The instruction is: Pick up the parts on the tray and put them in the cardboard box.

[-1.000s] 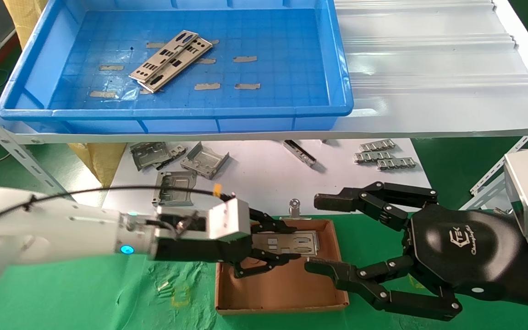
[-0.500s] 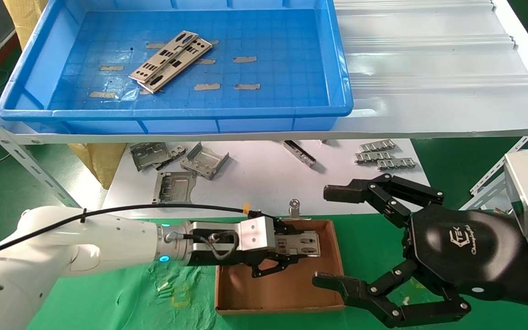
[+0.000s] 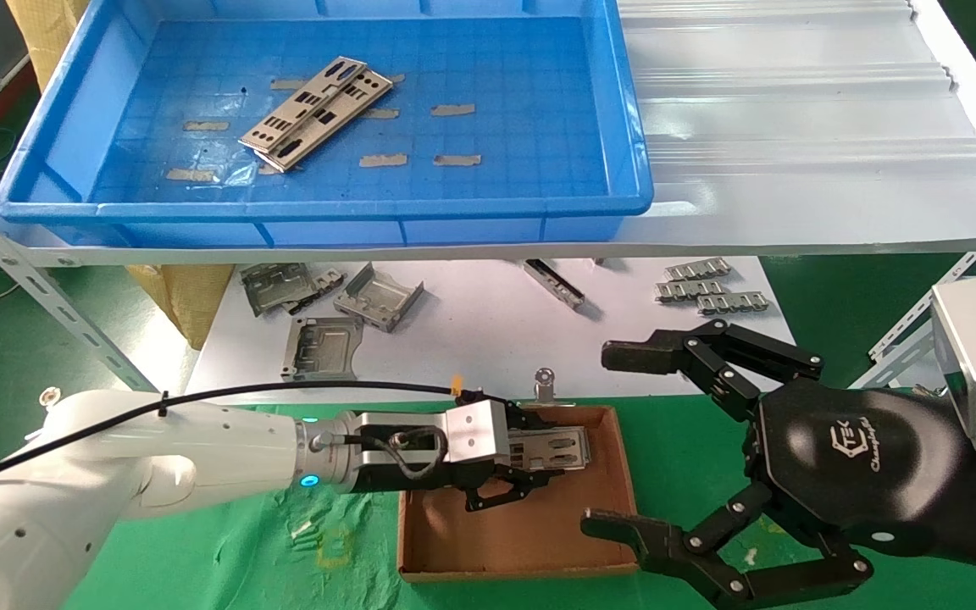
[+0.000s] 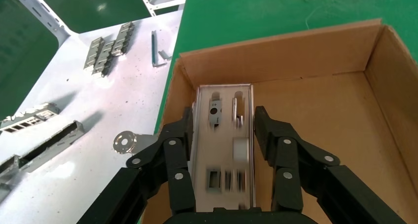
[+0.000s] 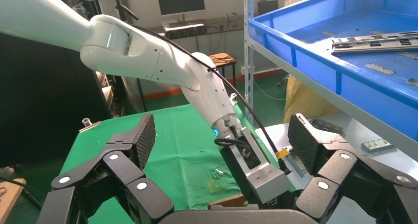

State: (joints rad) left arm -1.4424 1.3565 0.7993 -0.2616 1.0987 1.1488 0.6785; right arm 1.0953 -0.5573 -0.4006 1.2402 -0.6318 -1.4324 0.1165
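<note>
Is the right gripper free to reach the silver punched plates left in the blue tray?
Probably yes: the right gripper is open, empty, and nothing covers the silver punched plates in the blue tray on its shelf.

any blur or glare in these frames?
Left wrist view: the flat punched silver-grey metal plate between the left gripper's fingers is smeared, cut-outs streaked; brown cardboard box is sharp. Head view: bright sheen on the white ribbed shelf.

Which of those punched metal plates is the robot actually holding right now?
None: the plate over the cardboard box has just been released by the left gripper. The other plates lie stacked, untouched, in the blue tray on the shelf.
</note>
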